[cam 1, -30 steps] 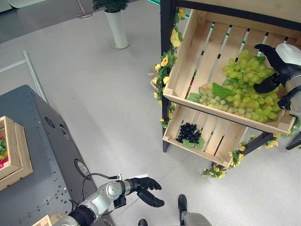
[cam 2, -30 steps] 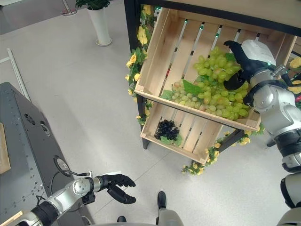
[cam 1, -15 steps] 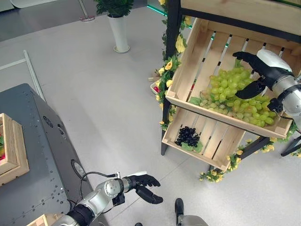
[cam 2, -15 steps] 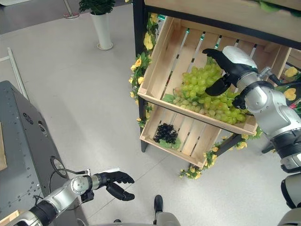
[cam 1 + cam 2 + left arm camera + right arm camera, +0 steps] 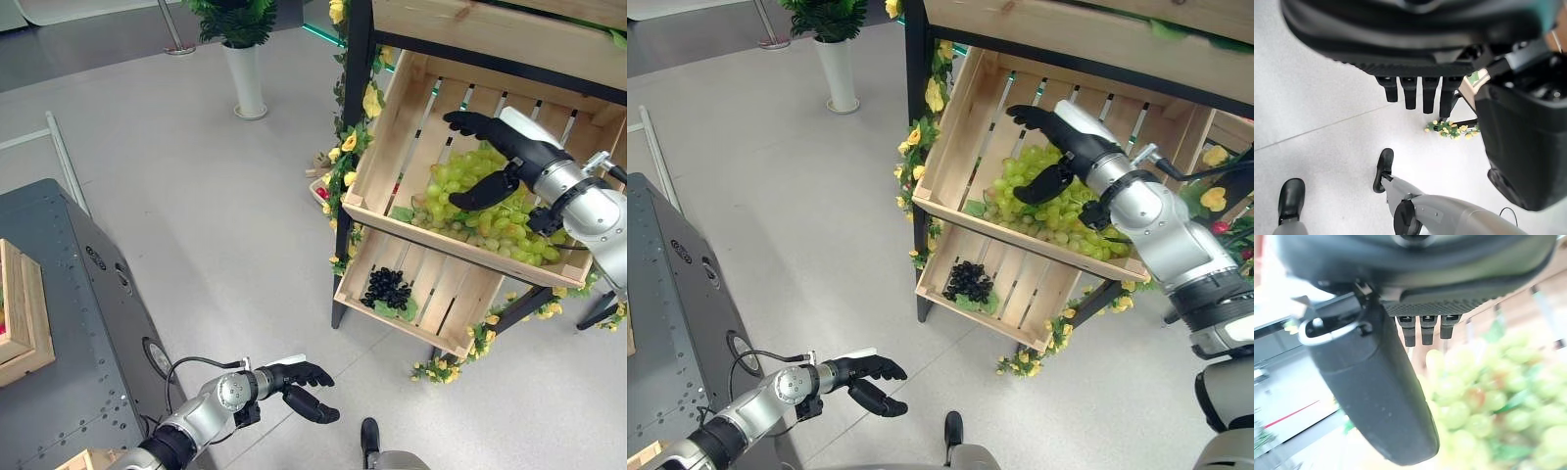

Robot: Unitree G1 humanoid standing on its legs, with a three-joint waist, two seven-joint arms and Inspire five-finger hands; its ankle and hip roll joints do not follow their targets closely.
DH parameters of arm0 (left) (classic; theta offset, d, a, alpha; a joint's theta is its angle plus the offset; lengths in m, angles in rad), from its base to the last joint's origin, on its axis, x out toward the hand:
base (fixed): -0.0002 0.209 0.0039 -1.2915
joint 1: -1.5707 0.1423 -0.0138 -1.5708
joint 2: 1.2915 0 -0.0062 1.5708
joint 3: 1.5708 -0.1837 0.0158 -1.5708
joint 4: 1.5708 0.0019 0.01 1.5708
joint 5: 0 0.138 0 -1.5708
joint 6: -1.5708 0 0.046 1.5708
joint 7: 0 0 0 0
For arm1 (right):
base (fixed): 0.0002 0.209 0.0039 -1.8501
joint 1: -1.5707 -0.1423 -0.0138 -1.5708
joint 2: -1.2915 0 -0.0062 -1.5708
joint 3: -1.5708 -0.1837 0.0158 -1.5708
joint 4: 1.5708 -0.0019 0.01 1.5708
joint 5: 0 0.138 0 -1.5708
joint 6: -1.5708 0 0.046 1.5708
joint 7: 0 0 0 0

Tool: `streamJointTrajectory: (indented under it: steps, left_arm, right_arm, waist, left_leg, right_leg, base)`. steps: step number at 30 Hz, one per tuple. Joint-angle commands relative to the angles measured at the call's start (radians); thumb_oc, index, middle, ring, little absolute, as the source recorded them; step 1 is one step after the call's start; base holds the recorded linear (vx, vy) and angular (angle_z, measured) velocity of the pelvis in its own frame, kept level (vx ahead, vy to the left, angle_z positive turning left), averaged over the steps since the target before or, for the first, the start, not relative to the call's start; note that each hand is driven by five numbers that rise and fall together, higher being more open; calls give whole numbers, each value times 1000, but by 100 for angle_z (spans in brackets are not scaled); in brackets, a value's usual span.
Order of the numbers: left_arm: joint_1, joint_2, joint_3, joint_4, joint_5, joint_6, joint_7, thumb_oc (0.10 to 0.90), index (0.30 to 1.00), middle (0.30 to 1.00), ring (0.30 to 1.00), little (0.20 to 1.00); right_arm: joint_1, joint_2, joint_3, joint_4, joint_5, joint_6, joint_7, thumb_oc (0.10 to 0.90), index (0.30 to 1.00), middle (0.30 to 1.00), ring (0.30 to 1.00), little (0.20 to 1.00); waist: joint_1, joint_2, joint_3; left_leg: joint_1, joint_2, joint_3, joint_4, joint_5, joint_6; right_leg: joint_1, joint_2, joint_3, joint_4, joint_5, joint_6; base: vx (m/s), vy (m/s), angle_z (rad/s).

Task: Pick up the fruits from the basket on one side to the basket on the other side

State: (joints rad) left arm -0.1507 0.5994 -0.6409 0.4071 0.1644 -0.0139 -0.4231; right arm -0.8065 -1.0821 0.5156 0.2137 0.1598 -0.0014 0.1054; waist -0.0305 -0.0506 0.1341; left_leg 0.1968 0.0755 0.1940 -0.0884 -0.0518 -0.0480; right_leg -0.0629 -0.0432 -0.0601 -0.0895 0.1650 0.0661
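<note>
A pile of green grapes (image 5: 485, 211) lies in the upper slatted wooden crate (image 5: 387, 157) of a dark rack. My right hand (image 5: 511, 149) is held over the pile's top, open, fingers stretched toward the crate's left side and thumb (image 5: 487, 189) down by the grapes. The right wrist view has the grapes (image 5: 1484, 401) close past the thumb. A bunch of dark grapes (image 5: 388, 289) rests in the lower crate (image 5: 446, 304). My left hand (image 5: 299, 384) hangs open and idle low over the floor, beside the grey table.
A wooden basket (image 5: 27, 318) stands on the grey table (image 5: 93, 323) at the left. Yellow flowers (image 5: 345, 147) trim the rack's post. A potted plant (image 5: 243, 59) stands at the back on the grey floor.
My right hand has slid left across the green grapes, from the crate's right end toward its middle, and stays open. The left hand has not moved.
</note>
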Motion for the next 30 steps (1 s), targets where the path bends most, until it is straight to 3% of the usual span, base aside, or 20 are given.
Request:
streamJointTrajectory:
  steps: [1, 9, 18, 25, 30]
  left_arm:
    - [-17, 28, 18, -45, -8, -81, 31, 800, 900, 900, 900, 900]
    - [-26, 13, 40, -33, -6, -89, 48, 800, 900, 900, 900, 900]
    - [-32, -2, 49, -26, -12, -88, 89, 800, 900, 900, 900, 900]
    - [-26, -7, 66, -34, -26, -89, 114, 800, 900, 900, 900, 900]
    - [-27, -23, 84, -22, -24, -89, 160, 800, 900, 900, 900, 900]
  right_arm:
    - [-73, 4, -127, 7, -18, 0, 18, 800, 900, 900, 900, 900]
    - [-17, 62, -139, -142, 110, 21, 162, 800, 900, 900, 900, 900]
    - [20, 122, -148, -223, 95, -3, 201, 800, 900, 900, 900, 900]
    - [36, 165, -169, -286, 249, 6, 227, 800, 900, 900, 900, 900]
    - [103, 273, -198, -364, 431, 2, 279, 800, 900, 900, 900, 900]
  waist:
    - [16, -22, -77]
    - [16, -21, -76]
    - [23, -17, -75]
    - [29, -14, -74]
    - [43, -5, -72]
  left_leg:
    - [-93, 5, -53, 1, 25, -7]
    - [-89, 1, -51, 1, 23, -5]
    - [-87, -8, -55, 1, 19, 1]
    - [-88, -17, -58, 1, 17, 5]
    - [-92, -32, -74, 1, 14, 11]
  right_leg:
    - [123, -30, -59, 2, -130, 64]
    - [130, -35, -63, 2, -132, 62]
    - [133, -43, -66, 2, -131, 64]
    - [135, -49, -70, 2, -130, 63]
    - [141, -66, -81, 2, -128, 66]
  base:
    - [0, 0, 0]
    - [-1, 5, 0]
    - [-3, 15, 0]
    - [-12, 44, 0]
    - [-20, 98, 1]
